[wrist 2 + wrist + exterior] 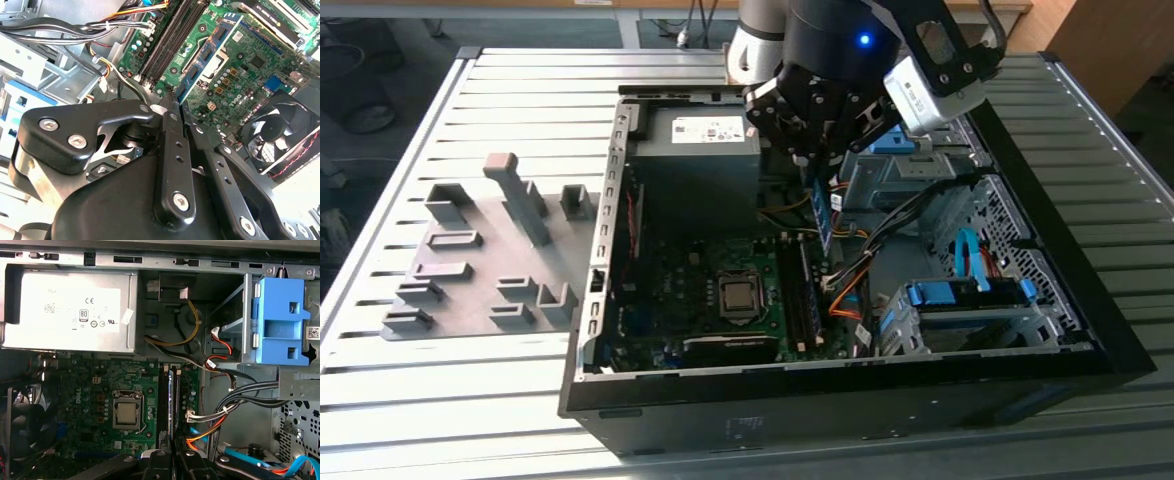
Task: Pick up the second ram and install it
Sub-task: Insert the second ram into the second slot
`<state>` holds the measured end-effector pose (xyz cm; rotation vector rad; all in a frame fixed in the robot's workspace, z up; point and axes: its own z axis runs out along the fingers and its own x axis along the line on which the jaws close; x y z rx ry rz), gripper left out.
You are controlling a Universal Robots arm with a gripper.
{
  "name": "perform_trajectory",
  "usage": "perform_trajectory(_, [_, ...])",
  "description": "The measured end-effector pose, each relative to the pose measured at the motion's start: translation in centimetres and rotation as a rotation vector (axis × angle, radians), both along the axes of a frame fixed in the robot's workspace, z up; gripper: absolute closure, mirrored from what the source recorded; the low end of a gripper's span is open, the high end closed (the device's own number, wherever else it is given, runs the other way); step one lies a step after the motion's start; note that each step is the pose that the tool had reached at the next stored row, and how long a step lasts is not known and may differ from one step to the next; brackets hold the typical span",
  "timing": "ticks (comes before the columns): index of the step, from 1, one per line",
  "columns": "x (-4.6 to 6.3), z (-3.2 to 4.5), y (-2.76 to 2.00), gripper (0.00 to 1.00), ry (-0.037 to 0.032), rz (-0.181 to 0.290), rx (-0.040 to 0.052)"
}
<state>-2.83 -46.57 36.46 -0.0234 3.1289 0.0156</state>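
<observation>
Above the open computer case (1067, 350) in the exterior view, the gripper (819, 170) hangs over the motherboard (700, 290) with its fingers closed on the second ram (822, 215), a thin blue stick held upright on edge, its lower end near the memory slots (803, 300) toward the exterior view's right of the CPU socket (739, 294). A grey holder tray (467, 270) lies on the slatted table (400, 390) at the exterior view's left of the case. In the second wrist view, the black fingers (172, 150) press together around the stick's thin edge (169, 95), which lies to the right of the dark slots (172, 37); a fan (282, 132) sits nearby. In the first wrist view, the ram (171, 405) stands between the fingertips, lined up along the slots (164, 400), beside the socket (126, 412), below the silver power supply (67, 310), with a blue drive latch (280, 322) well apart.
</observation>
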Motion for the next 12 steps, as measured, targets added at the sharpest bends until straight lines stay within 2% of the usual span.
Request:
perform_trajectory(7, [0.0, -0.34, -0.1, 0.86, 0.0001, 0.0, -0.0002])
perform_trajectory(12, [0.0, -1.16, -0.2, 0.86, 0.0, -0.001, 0.0001])
